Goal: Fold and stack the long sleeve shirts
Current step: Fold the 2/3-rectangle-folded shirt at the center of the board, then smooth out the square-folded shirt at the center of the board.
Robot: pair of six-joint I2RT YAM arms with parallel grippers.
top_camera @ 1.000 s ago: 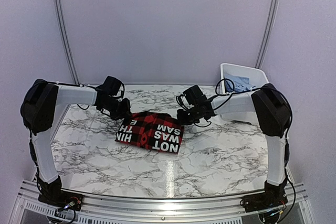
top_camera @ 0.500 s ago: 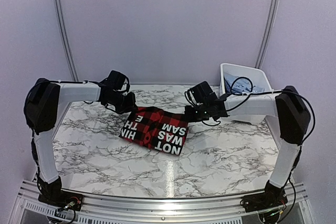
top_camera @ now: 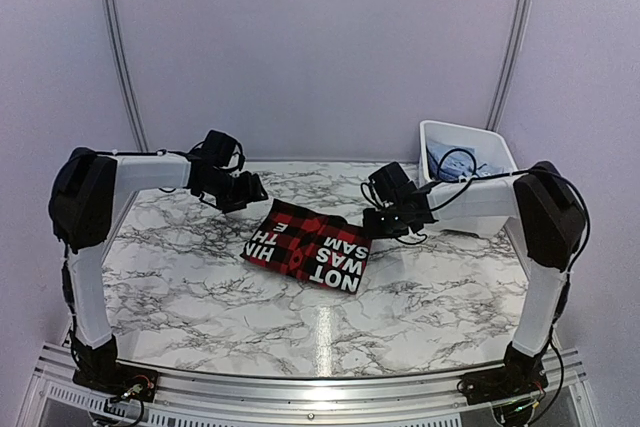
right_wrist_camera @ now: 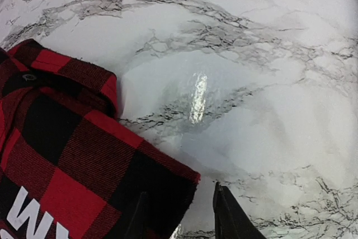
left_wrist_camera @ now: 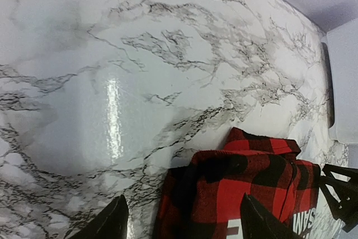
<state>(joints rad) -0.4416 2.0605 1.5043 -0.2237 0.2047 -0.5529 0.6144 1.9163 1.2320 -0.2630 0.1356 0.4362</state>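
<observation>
**Shirt [top_camera: 310,247] folded, white lettering on top**

White capitals on it read "NOT", "WAS", "SAM", beside cut pieces "HIN", "TH", "E". It lies flat in the middle of the table [top_camera: 200,287], marble showing on every side. The left gripper [left_wrist_camera: 182,197] hangs wide open over its far left edge, holding nothing. The right gripper [right_wrist_camera: 179,190] is slightly open around the right corner, not pinching it. A white tub [top_camera: 428,139] stands far right.

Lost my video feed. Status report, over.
Left gripper open, right gripper open, at far corners of flannel shirt. Shirt folded, flat on table. Nothing blocking; white tub sits far right.
</observation>
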